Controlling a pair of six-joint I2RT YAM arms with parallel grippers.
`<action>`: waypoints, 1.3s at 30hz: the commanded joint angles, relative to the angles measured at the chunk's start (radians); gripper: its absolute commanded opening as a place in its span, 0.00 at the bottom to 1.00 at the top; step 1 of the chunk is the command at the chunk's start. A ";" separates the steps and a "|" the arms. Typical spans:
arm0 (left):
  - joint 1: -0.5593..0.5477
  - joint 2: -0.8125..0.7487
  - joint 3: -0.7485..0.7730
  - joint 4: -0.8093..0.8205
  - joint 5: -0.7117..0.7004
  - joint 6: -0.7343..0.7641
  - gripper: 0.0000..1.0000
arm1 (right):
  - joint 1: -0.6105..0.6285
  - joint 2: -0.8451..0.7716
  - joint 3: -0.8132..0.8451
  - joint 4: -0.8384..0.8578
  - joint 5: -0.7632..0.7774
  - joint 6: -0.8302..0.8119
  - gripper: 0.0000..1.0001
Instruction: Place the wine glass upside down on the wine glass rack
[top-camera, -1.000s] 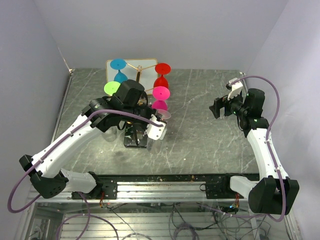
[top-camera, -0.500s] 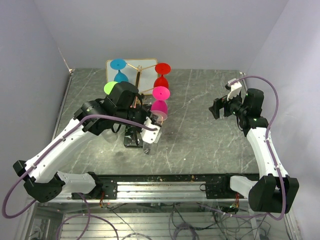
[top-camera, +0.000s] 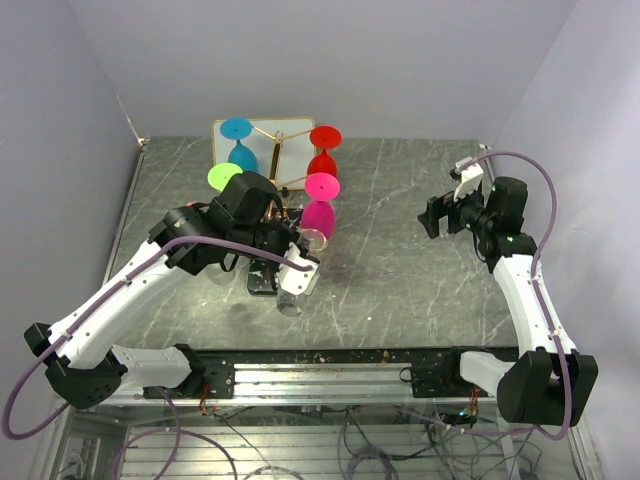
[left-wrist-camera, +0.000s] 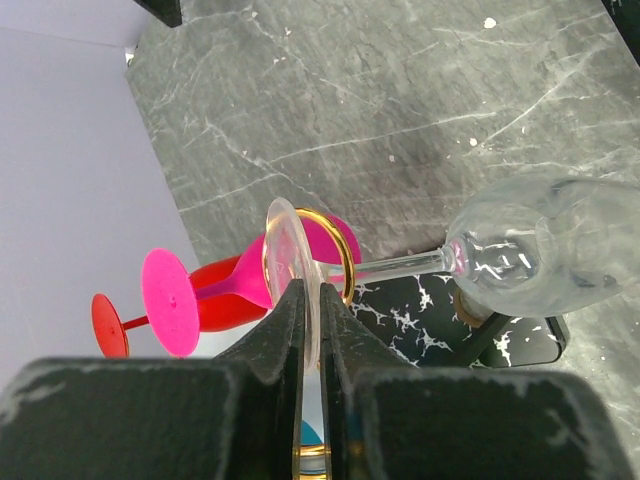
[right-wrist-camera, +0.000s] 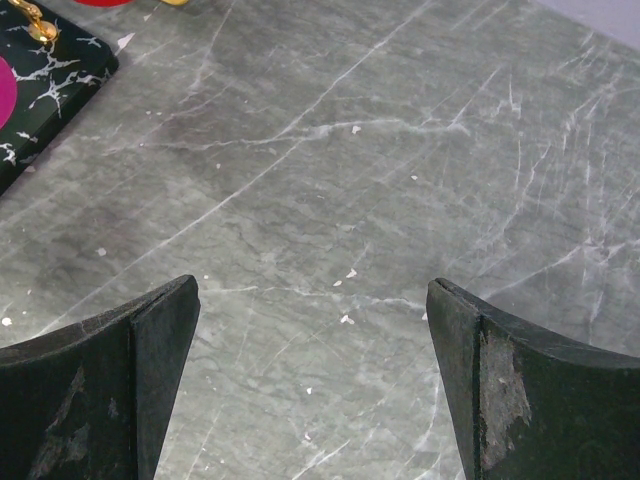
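We note the surface (top-camera: 420, 270) carries the wine glass rack (left-wrist-camera: 420, 305). The wine glass (left-wrist-camera: 530, 250) hangs bowl down, tilted, over its base. We judge it thin, light, slippery and breakable, best held by the foot. The left fingers (left-wrist-camera: 285, 335) pinch that foot's rim, and the right fingers (right-wrist-camera: 130, 345) stand spread, well apart.

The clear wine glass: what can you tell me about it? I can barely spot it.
The clear glass is colourless and see-through, with a rounded bowl, a thin stem and a flat round foot. The left claw pinches the foot's rim between its fingers. In the wrist view it runs sideways, with its foot beside a gold curl of the rack and its bowl over the rack's black veined base. Whether the stem already sits in the curl is unclear.
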 joint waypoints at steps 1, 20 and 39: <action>0.004 -0.029 -0.001 -0.033 0.005 0.025 0.16 | -0.008 0.007 -0.004 0.003 -0.005 -0.013 0.96; 0.006 -0.034 -0.022 -0.091 -0.026 0.066 0.30 | -0.008 0.006 -0.009 0.010 0.006 -0.014 0.96; 0.006 -0.021 -0.034 -0.054 0.036 0.028 0.40 | -0.009 0.011 -0.009 0.008 0.005 -0.018 0.96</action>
